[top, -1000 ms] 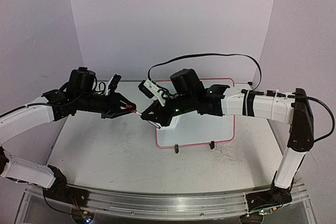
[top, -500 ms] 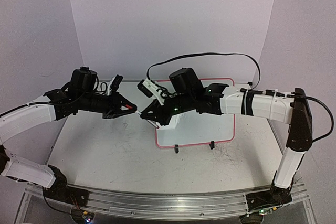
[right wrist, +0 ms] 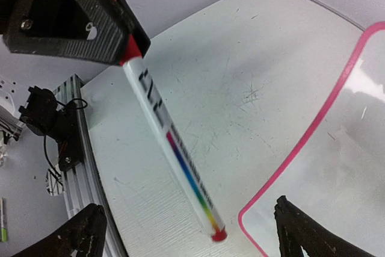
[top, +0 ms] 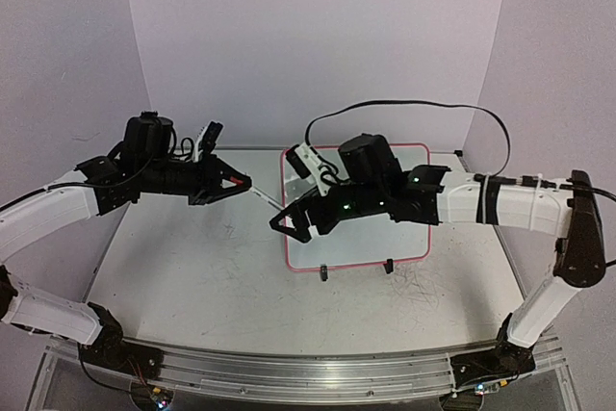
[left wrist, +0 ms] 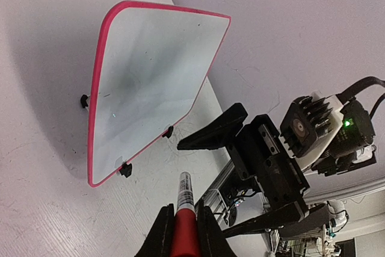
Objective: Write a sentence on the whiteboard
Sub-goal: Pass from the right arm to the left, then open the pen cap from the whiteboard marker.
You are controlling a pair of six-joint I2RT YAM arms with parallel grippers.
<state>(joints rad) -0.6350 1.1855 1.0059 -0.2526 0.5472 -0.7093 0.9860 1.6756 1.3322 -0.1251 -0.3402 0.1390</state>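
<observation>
The left arm reaches sideways; the left claw [top: 241, 181] pinches a long white red-tipped pen [right wrist: 174, 148]. The right claw [top: 289, 225] faces it, wide open.

Plain pale-lilac back wall [top: 318, 36] across the top of the frame, meeting a left wall [top: 58, 64] and a right wall [top: 558, 55] of the same tint in soft vertical corners. Below, a white table [top: 192, 276], matte, marked with faint dark scribbles and scratches, thickest toward the lower right. Silver metal rail [top: 308, 372] along the bottom edge. Even, diffuse light, brightest at upper centre, dimmer toward both sides; only soft grey shadows on the table. Past the table's edge, at lower right of the left wrist view, blurred clutter, too indistinct to name.
</observation>
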